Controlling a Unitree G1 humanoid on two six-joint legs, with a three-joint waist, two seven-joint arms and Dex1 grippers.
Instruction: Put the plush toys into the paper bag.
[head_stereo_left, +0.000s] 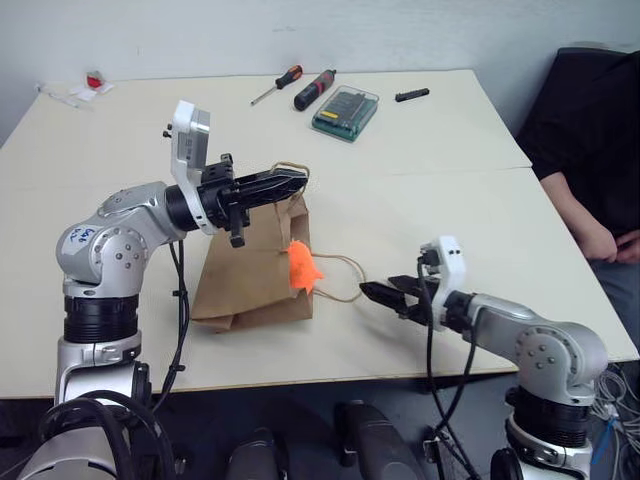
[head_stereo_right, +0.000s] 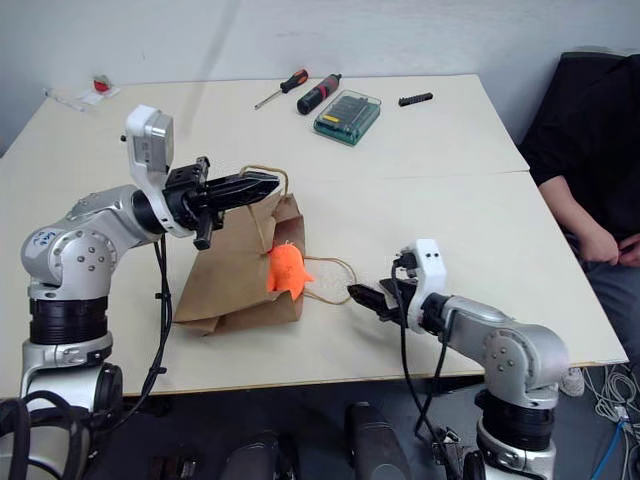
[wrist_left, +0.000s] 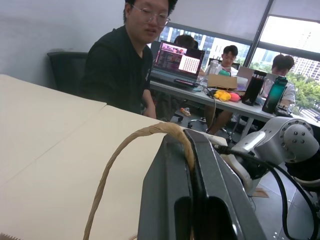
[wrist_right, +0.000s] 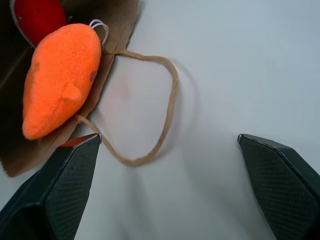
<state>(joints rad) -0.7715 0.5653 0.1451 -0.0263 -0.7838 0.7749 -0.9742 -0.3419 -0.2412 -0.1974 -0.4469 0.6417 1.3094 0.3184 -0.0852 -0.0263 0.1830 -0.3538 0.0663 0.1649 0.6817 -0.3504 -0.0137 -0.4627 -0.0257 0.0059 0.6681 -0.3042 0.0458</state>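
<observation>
Left tool (head_stereo_left: 290, 181) pinches the paper bag (head_stereo_left: 250, 270) handle (wrist_left: 131, 145) — orange plush (head_stereo_left: 303, 264) hangs lengthwise at its mouth.

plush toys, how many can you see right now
2: the orange plush toy lies at the mouth of the paper bag; the red plush toy sits deeper inside. Others could be hidden in the bag.

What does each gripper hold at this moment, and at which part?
The left gripper is shut on one cord handle of the paper bag, lifting it. The right gripper is open and holds nothing.
</observation>
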